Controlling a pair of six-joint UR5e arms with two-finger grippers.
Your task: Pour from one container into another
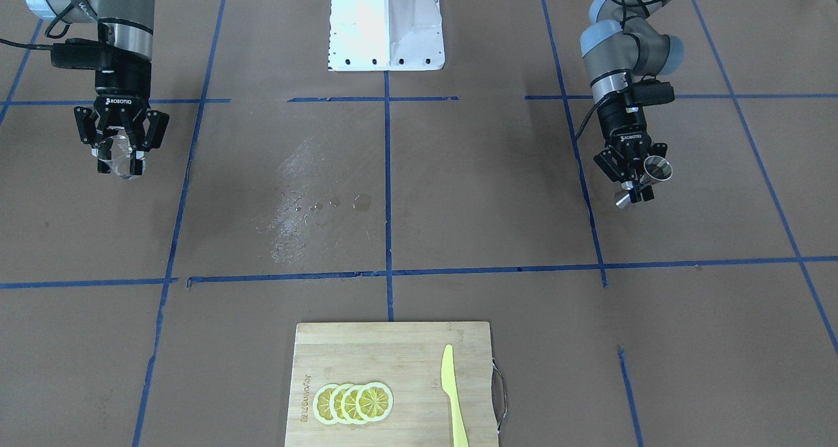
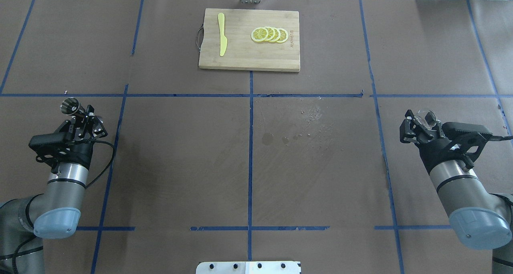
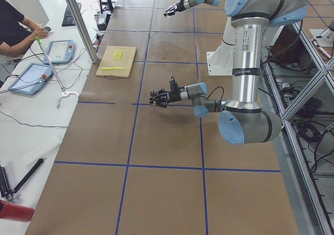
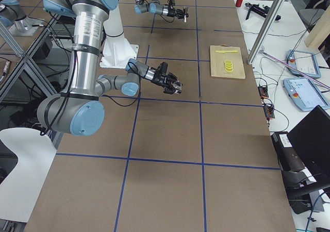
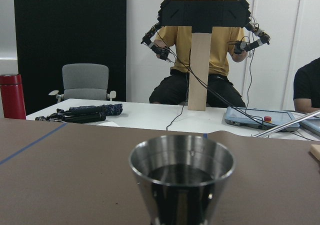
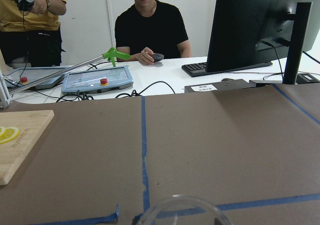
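Here, the steel jigger (image 2: 71,106) is gripped at its narrow waist by the left gripper (image 2: 84,116), whose fingers are closed in on it. It is held clear of the table at the 9 o'clock side of the overhead view, with its open mouth tipped toward 11 o'clock. The clear glass cup (image 2: 427,116) is clamped between the drawn-in fingers of the right gripper (image 2: 423,124), raised at the 3 o'clock side. The two vessels are well apart. Between them, a wet patch (image 2: 310,123) is seen on the brown table cover (image 2: 180,165). At 12 o'clock a wooden cutting board (image 2: 248,59) is laid, with lemon slices (image 2: 269,34) and a yellow knife (image 2: 221,39) on it.
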